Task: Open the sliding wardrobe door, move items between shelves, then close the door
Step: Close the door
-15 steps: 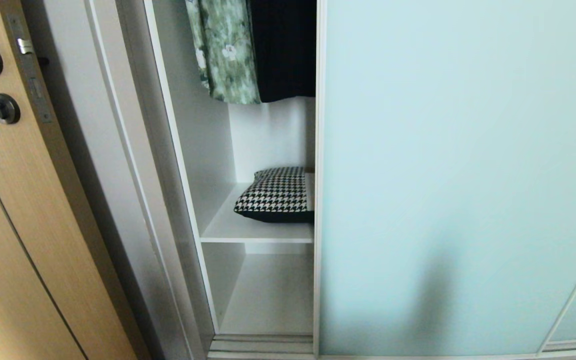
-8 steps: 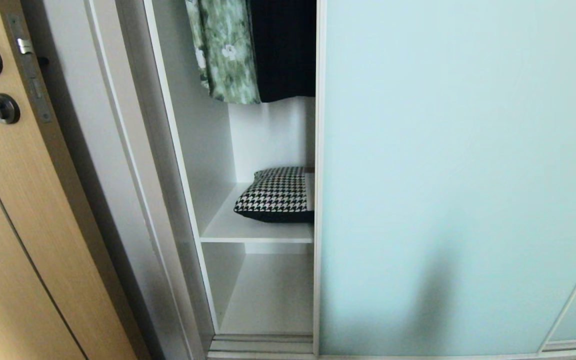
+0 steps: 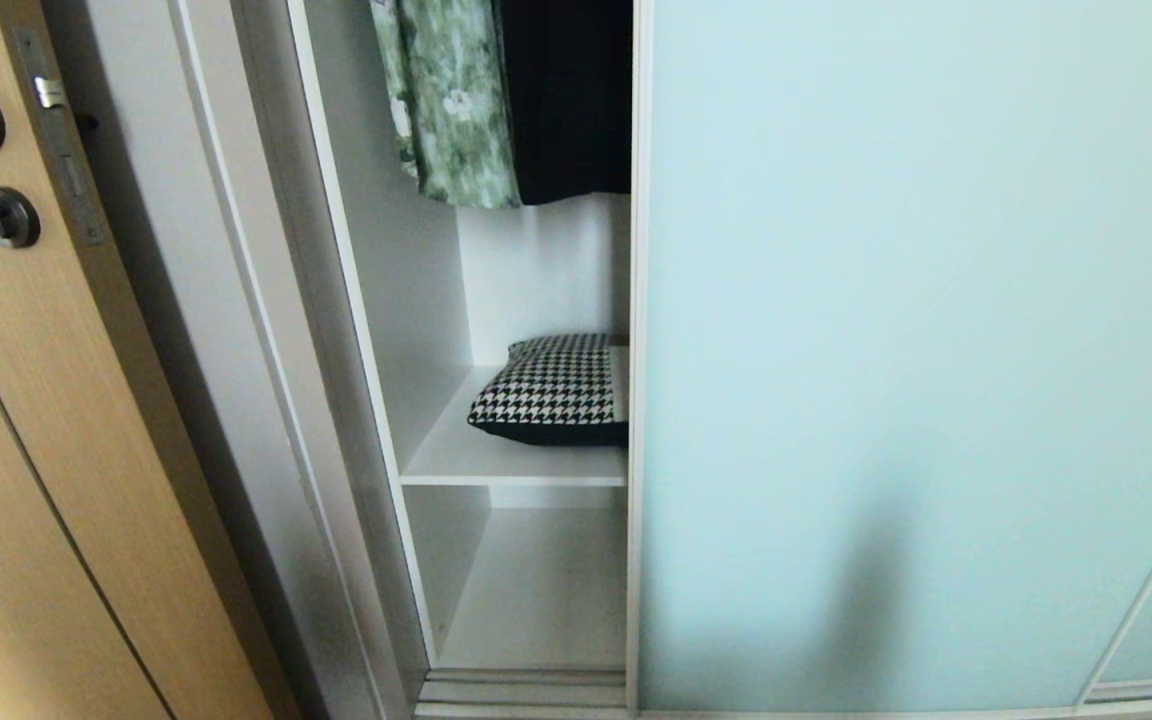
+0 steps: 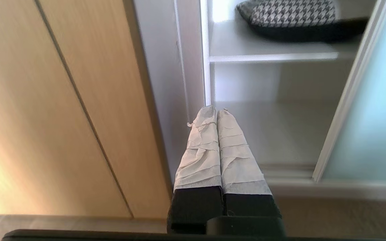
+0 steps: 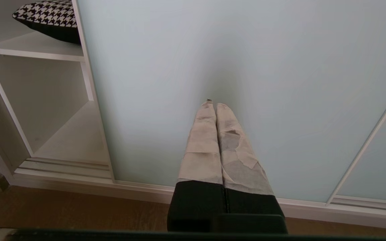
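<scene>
On the upper shelf (image 3: 496, 462), right edge, the cushion (image 3: 548, 392) is lying behind the part-open sliding door (image 3: 916, 350); left claw (image 4: 215, 112) and right claw (image 5: 214, 105) are hanging fully closed, empty.

I note: pale aqua door (image 3: 926, 350); black-and-white houndstooth cushion (image 3: 551, 392) on white shelf (image 3: 511, 462); above cushion, green floral garment (image 3: 451, 100), black garment (image 3: 571, 95).

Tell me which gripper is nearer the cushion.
Left, likely. The left gripper points at the open compartment below the cushion. The right gripper faces the sliding door, with the cushion off to one side.
</scene>
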Robot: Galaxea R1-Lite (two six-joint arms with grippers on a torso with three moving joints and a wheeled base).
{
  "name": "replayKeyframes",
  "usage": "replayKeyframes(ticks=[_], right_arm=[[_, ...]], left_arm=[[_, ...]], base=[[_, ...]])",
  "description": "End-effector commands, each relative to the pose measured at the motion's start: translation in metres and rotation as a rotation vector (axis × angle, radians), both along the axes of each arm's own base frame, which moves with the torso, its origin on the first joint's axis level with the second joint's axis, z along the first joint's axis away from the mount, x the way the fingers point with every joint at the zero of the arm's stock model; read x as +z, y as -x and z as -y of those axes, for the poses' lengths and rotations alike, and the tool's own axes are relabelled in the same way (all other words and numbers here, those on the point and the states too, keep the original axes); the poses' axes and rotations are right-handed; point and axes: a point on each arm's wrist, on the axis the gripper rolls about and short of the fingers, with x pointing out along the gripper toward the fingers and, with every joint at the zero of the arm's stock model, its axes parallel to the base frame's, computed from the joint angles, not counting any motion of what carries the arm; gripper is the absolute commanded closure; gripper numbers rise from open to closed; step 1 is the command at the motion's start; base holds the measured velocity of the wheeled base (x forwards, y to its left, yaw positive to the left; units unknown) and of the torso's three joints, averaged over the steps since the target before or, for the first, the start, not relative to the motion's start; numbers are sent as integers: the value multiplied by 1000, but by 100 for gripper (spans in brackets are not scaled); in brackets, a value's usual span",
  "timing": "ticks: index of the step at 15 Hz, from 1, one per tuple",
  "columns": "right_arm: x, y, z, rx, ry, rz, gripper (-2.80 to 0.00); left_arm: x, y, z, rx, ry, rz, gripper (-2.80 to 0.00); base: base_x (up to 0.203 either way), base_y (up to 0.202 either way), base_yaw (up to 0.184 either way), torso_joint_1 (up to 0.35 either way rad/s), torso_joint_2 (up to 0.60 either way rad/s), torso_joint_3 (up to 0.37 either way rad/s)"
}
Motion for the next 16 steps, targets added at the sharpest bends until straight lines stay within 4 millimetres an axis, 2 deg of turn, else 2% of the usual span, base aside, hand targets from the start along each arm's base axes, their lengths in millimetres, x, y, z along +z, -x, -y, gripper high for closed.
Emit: replayKeyframes(ticks=[1, 2, 4, 6, 8, 9, 11, 12, 14, 16], right_arm=[[0, 0, 0, 1, 0, -1, 0], [0, 0, 0, 1, 0, -1, 0], [0, 0, 0, 1, 0, -1, 0], [0, 0, 0, 1, 0, -1, 0], [0, 0, 0, 1, 0, -1, 0], [0, 0, 0, 1, 0, -1, 0], [0, 0, 0, 1, 0, -1, 0], [0, 0, 0, 1, 0, -1, 0], [0, 0, 0, 1, 0, -1, 0], [0, 0, 0, 1, 0, -1, 0]], left_arm=[[55, 10, 0, 2, 5, 121, 0], [86, 11, 0, -2, 18, 152, 0], [139, -10, 0, -26, 53, 113, 0], [189, -52, 1, -94, 95, 53, 0], [234, -109, 2, -181, 137, -1, 0], [250, -138, 3, -230, 151, -20, 0], [271, -203, 14, -349, 176, -73, 0], [273, -233, 21, -400, 184, -102, 0], [267, -293, 41, -509, 200, -168, 0], [250, -338, 69, -620, 214, -231, 0]], base=[[0, 0, 0, 0, 0, 0], [0, 0, 0, 0, 0, 0], [0, 0, 0, 0, 0, 0], [0, 0, 0, 0, 0, 0], [0, 0, 0, 0, 0, 0], [0, 0, 0, 0, 0, 0], [0, 0, 0, 0, 0, 0], [0, 0, 0, 0, 0, 0], [0, 0, 0, 0, 0, 0], [0, 0, 0, 0, 0, 0]])
